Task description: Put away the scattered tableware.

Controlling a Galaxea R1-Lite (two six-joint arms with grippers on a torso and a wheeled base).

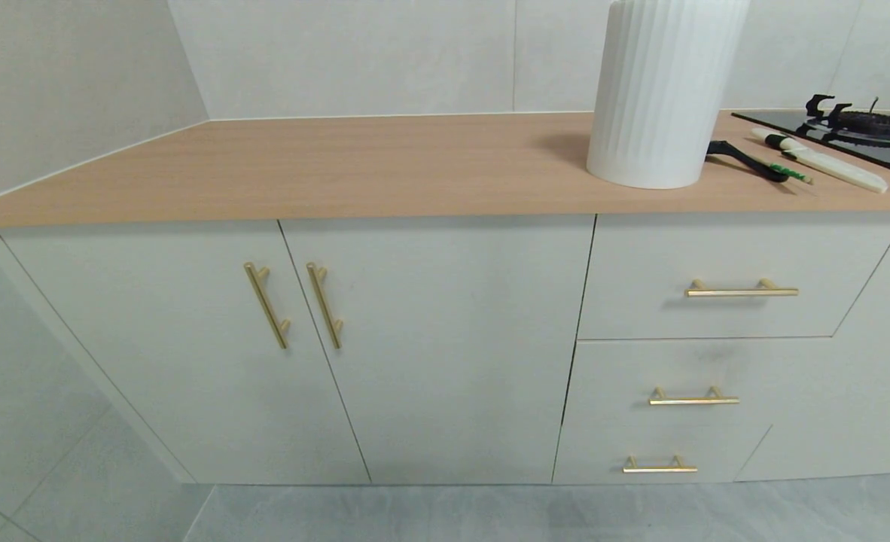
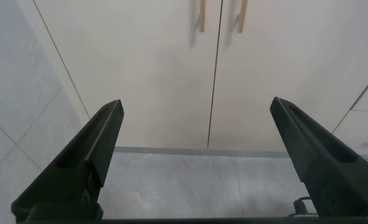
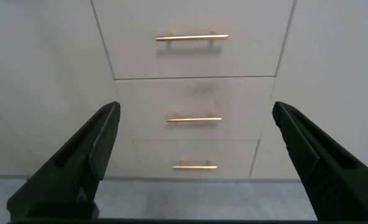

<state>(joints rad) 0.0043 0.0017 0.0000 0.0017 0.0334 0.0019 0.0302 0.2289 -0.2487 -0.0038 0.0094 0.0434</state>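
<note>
Running across the head view, the wooden bench (image 1: pixel 339 165) tops a pale cabinet with two doors (image 1: pixel 445 346) on the left and three drawers (image 1: pixel 686 369) on the right, all shut. A tall white ribbed jar (image 1: pixel 659 90) stands upright toward the bench's right end. A black hob (image 1: pixel 867 132) is set into the bench to the right of the jar. The left claw (image 2: pixel 196 104) hangs low before the doors, fingers spread wide, holding nothing. The right claw (image 3: pixel 196 107) hangs before the drawers, just as wide and bare. The tableware lies on the bench between jar and hob: a long white utensil (image 1: pixel 829 162), a black one (image 1: pixel 746 160) with its end at the jar's foot, and a thin green stick (image 1: pixel 791 174) just beside it.
</note>
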